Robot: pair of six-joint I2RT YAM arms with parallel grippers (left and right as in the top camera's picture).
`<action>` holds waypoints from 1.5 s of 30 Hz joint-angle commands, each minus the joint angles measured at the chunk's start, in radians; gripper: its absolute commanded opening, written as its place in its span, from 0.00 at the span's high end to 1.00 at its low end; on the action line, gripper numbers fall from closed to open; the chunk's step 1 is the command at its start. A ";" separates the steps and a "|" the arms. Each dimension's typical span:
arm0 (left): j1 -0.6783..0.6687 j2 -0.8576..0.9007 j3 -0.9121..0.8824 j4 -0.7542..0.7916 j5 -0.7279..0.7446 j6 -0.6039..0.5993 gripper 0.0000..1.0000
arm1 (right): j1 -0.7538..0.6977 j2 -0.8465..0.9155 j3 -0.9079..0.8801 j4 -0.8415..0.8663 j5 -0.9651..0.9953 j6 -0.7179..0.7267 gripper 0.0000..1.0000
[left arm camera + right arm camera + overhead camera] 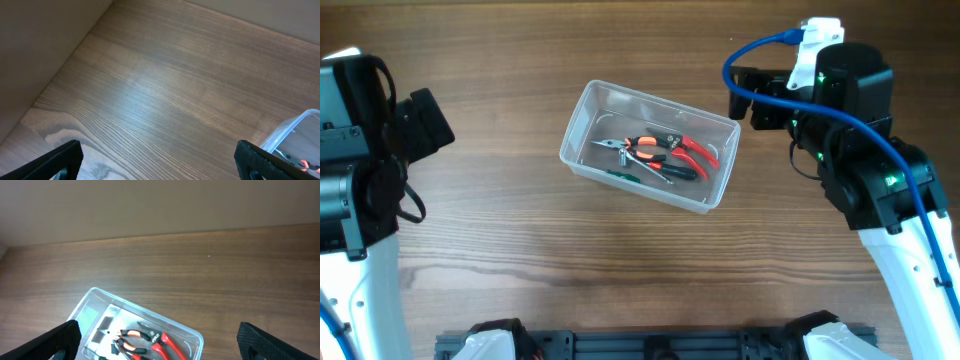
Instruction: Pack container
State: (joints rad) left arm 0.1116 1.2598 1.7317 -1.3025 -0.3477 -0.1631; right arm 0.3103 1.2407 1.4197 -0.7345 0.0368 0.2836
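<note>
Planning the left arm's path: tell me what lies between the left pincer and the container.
Only bare wooden table lies between the left pincer and the container. The left wrist view shows it plainly; the overhead view agrees.

The left arm (360,150) is showing white shells over black joints and looping black wires. The right arm (860,160) is glowing with green lights (893,181), a blue cable (728,75) trailing from a white plug (817,40). The left gripper (159,162) and right gripper (160,342) are showing black, rough-textured fingers (57,160).

My container (610,112) is a clear plastic tub with round corners. It sits flat and open, with no lid, turned a bit sideways. Red and orange tools (665,155) lie inside.
</note>
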 commanded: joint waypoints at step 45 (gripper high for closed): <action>0.005 -0.008 -0.001 0.000 -0.016 -0.002 0.00 | -0.282 -1.238 -1.312 0.453 0.105 0.041 0.00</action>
State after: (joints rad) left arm 0.1116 1.2575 1.7317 -1.3025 -0.3515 -0.1631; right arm 0.0307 0.0166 0.1104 -0.2829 0.1570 0.3107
